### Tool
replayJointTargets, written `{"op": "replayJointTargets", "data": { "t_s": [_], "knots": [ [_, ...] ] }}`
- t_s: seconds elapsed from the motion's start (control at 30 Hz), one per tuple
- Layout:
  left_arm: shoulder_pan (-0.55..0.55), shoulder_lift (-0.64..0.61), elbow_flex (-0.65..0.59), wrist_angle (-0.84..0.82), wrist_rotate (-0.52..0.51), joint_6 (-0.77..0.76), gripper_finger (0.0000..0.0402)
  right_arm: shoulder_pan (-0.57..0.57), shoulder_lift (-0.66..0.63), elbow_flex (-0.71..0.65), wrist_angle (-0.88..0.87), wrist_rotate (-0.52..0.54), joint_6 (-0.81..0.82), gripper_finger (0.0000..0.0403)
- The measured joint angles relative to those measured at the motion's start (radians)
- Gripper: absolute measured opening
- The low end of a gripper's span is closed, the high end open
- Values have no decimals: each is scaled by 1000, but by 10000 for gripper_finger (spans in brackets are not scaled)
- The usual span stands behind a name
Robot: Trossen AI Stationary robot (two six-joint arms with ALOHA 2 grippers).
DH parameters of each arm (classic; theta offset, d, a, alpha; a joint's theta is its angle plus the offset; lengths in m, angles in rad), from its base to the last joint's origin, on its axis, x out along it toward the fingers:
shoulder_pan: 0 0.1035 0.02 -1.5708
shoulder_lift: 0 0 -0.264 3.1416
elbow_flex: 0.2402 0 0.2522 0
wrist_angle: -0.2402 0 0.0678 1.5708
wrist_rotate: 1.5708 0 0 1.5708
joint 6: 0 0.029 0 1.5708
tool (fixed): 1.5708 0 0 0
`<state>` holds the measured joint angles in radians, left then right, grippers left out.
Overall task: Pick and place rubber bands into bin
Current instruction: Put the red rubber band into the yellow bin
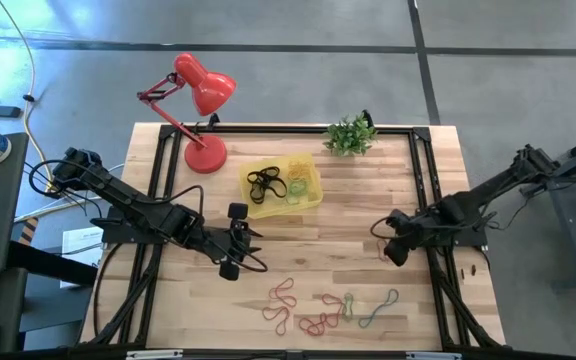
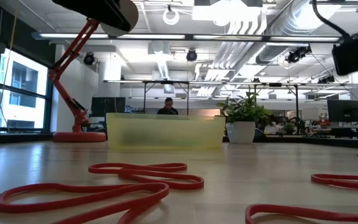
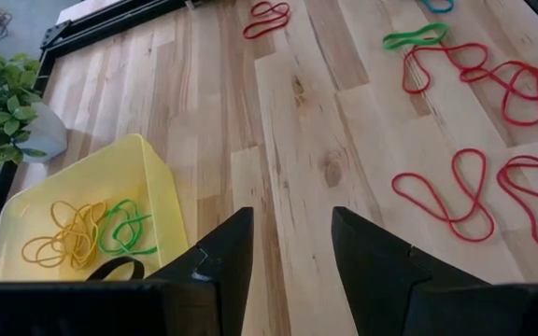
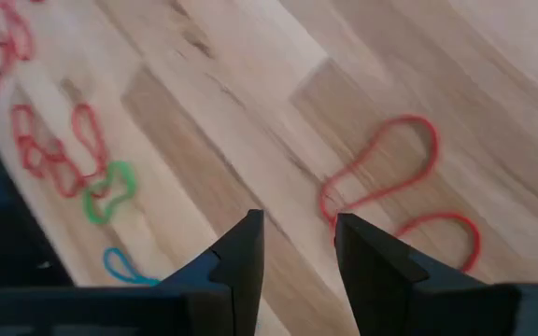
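A: Where do things stand with the rubber bands [image 1: 333, 310]?

B: Several already lie in the bin [image 1: 281, 183]: black, tan and green loops in the yellow tray near the far side of the counter [image 1: 348, 240], beside the red lamp [image 1: 196, 105]. The rest, mostly red with a green and a bluish one, are scattered along the near edge.

A: And the arms?

B: The left pincer [image 3: 288, 247] hangs over bare wood between the bin and the loose bands, its fingers spread with nothing between them. The right pincer [image 4: 295, 252] hovers at the right side of the counter, fingers likewise parted and empty, with a red loop [image 4: 381, 173] lying on the wood just ahead of them.

A: So which step is this?

B: I judge it a gap between picks: neither pincer carries anything, and plenty of bands are left to collect.

A: What does the next move need?

B: Lowering a pincer until one finger goes inside a loop or both straddle a strand. The bands lie flat and thin, so the tips must nearly scrape the wood. Some red ones overlap, so one grab could lift several.
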<state>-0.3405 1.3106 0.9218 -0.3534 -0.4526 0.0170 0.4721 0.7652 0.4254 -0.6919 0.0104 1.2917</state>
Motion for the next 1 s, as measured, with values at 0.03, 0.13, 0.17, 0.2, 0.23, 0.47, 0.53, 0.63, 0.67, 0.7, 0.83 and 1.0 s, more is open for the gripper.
{"op": "replayJointTargets", "data": {
  "t_s": [0.03,0.13,0.17,0.2,0.23,0.47,0.53,0.63,0.67,0.7,0.83,1.0],
  "knots": [
    [0,0,0,0,0,0,136,0,-5,-10,-1,-2,9,124],
    [0,0,0,0,0,0,136,0,-6,-17,14,3,-7,124],
    [0,0,0,0,0,0,136,0,-3,-17,22,8,-27,124],
    [0,0,0,0,0,0,136,0,1,-17,32,8,-53,124],
    [0,0,0,0,-1,0,136,0,2,-16,38,8,-76,124],
    [0,0,0,0,-8,-14,136,0,65,-16,15,-3,-164,124],
    [0,0,0,1,-8,-23,136,0,94,-16,22,-21,-195,124],
    [0,0,0,1,-8,-30,136,0,137,-16,56,-49,-241,134],
    [0,0,0,0,-8,-34,136,0,150,-16,63,-53,-252,140],
    [0,0,0,0,-8,-41,136,0,162,-16,67,-57,-260,148],
    [0,0,0,-3,-8,-52,136,0,208,-16,63,-69,-263,185],
    [0,0,0,-7,5,-52,136,0,245,-16,33,-86,-219,227]
  ]
}}
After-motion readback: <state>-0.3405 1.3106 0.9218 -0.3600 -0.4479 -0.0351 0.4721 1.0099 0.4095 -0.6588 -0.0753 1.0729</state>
